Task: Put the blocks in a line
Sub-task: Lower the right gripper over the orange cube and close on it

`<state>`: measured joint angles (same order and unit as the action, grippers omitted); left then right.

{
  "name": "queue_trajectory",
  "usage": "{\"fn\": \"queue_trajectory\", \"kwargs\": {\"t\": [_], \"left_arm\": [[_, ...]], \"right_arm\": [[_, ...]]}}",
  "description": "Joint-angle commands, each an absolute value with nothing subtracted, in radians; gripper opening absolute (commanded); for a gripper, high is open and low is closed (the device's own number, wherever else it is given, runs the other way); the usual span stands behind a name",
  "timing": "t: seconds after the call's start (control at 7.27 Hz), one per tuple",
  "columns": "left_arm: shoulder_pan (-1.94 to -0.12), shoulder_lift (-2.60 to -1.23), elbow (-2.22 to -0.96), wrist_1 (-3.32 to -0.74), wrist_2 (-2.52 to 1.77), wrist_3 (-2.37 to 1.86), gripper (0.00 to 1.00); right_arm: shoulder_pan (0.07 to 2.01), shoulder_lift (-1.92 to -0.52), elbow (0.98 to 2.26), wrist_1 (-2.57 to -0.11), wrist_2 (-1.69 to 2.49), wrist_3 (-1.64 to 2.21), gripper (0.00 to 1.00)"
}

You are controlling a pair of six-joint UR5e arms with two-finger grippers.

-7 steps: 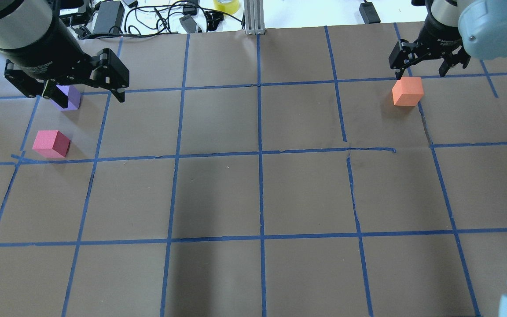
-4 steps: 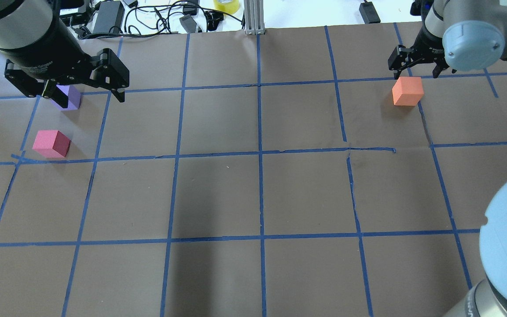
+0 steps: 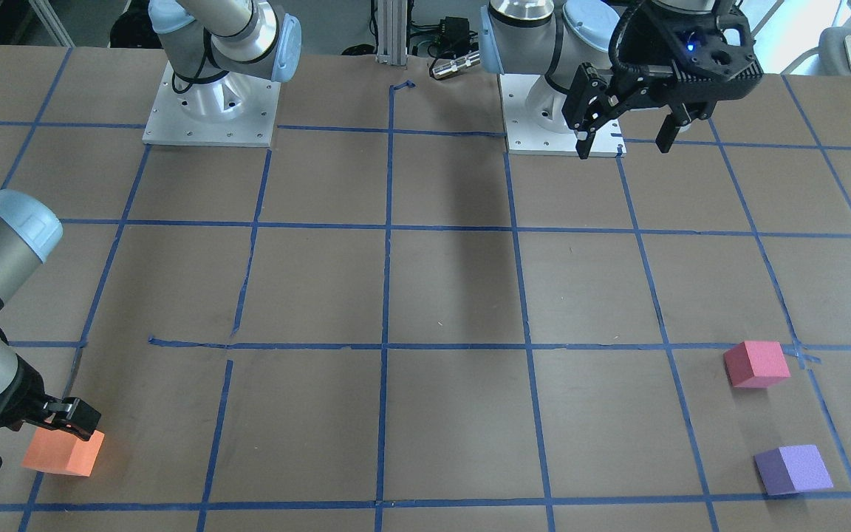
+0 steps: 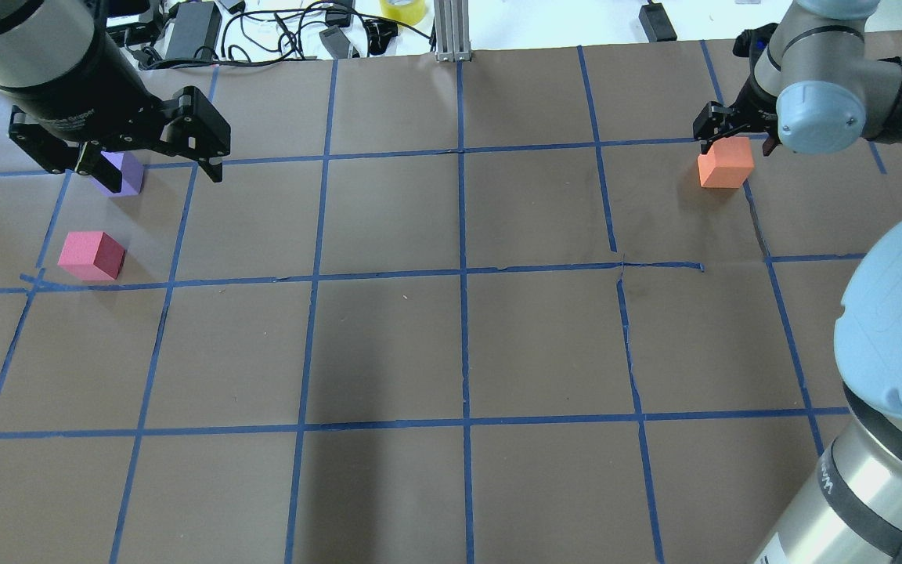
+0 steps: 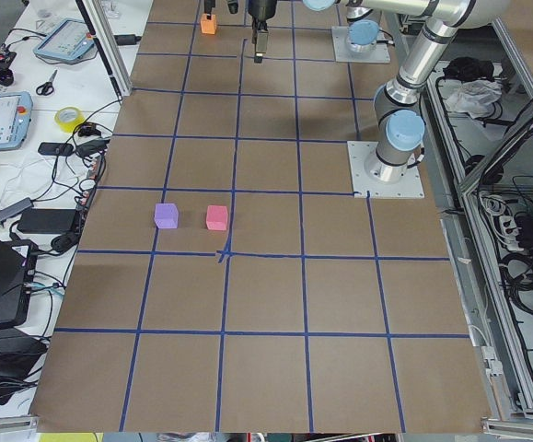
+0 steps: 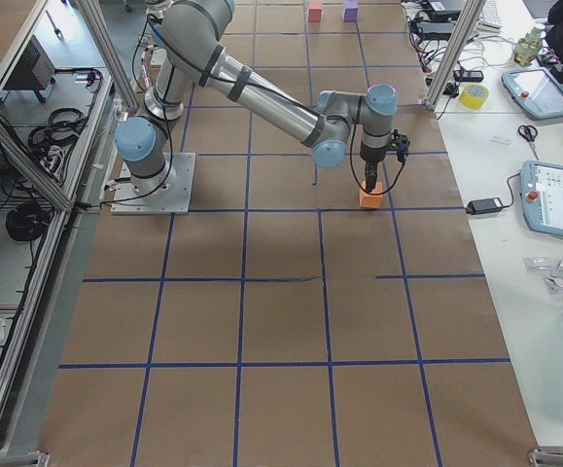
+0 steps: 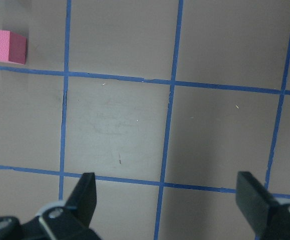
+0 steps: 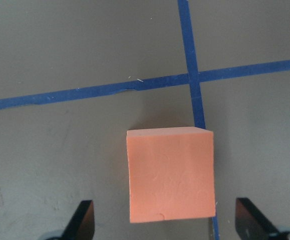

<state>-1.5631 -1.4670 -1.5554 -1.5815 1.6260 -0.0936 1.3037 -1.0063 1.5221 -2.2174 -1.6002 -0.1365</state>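
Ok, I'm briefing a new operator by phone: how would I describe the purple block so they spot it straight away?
Look at the brown table gridded with blue tape and go to the end on the robot's left, where two cubes share one square. The purple block is the one farther from the robot's base; its neighbour, the pink-red block, differs only in colour.

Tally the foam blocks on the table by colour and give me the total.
orange block: 1
pink-red block: 1
purple block: 1
Total: 3
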Motion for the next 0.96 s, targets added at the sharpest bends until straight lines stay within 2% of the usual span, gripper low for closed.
{"fn": "queue_trajectory", "kwargs": {"t": [0.0,0.41,0.69,0.83], "left_arm": [[-1.563,-1.468,-1.555,-1.582,1.626,-0.094,1.00],[-1.563,-1.470,-1.555,-1.580,1.626,-0.094,1.00],[-1.563,-1.468,-1.555,-1.582,1.626,-0.094,1.00],[-1.563,-1.470,-1.555,-1.582,1.626,-0.094,1.00]], "right_arm": [[1.296,-0.973,1.511,-2.235,-1.582,-0.132,1.00],[1.296,-0.914,1.511,-2.282,-1.583,-0.143,1.00],[1.296,-0.910,1.511,-2.329,-1.582,-0.143,0.20],[1.296,-0.911,1.511,-2.329,-1.580,-0.127,0.00]]}}
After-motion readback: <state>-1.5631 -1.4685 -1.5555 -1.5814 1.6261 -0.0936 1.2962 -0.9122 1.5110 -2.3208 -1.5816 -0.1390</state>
